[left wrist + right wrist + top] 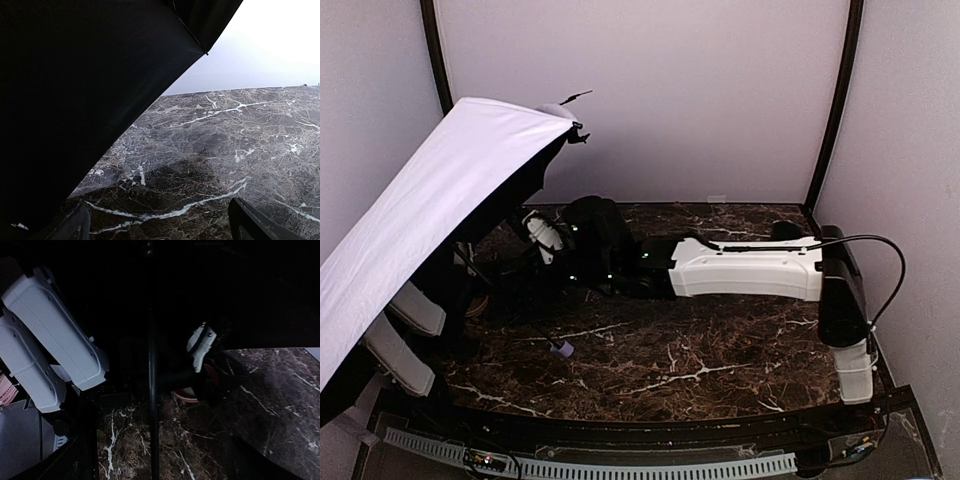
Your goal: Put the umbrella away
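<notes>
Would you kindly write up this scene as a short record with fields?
umbrella: open, tilted at the table's left side, pale fabric facing up
handle knob: low over the marble, left of centre
left gripper: open, empty, beside the black lining
right gripper: open, reached under the umbrella; the shaft runs between its fingers in the wrist view, contact unclear
table: dark veined marble
task state: umbrella not yet folded or put away
</notes>
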`<state>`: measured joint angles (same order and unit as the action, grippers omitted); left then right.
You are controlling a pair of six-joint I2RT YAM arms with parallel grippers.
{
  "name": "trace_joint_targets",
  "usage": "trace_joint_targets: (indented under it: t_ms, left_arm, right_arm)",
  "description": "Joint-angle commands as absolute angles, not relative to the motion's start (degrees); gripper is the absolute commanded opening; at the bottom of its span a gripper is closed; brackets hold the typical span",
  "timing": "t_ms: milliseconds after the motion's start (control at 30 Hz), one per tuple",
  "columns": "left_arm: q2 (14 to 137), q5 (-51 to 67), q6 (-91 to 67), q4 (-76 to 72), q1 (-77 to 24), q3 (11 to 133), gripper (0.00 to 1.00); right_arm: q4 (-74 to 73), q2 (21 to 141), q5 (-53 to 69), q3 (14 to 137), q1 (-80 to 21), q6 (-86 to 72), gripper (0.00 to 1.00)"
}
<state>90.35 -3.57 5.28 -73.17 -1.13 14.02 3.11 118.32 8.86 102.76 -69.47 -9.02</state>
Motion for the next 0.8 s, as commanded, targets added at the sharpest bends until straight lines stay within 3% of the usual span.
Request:
trace_joint_targets:
  t_ms: [0,100,200,233,333,433,767]
  left_arm:
    - [90.0,-2.93,5.06,-73.01,-0.79,14.84,0.99]
    - [89.92,-2.81,5.1,-72.84,-0.79,14.95,0.99]
    - [90.0,-2.83,5.1,-72.95,-0.79,14.78,0.99]
    - [89.96,-2.78,5.1,-73.02,-0.79,14.81,0.99]
    - [89.96,-2.67,5.13,-72.82,-0.79,14.94,0.99]
    - [90.0,-2.74,5.1,-72.83,-0.79,14.88,0.99]
    - [89.85,-2.73,5.19,-73.06,-0.88,14.77,0.99]
  right_arm:
    - [-7.51,128.36,10.54,115.18,-72.06,-6.5,0.97]
    - [-9.05,132.97,7.23,119.46,-73.69,-6.7,0.97]
    - [-9.01,135.01,4.6,120.39,-73.71,-7.73,0.89]
    - [-8.66,135.1,4.32,120.11,-73.66,-7.73,0.8]
    - [-4.93,133.62,5.27,117.69,-73.73,-8.2,0.37]
    - [-1.53,131.57,4.54,115.01,-73.73,-9.39,0.0]
    - [14.91,124.39,-3.11,113.09,-71.36,-18.78,0.0]
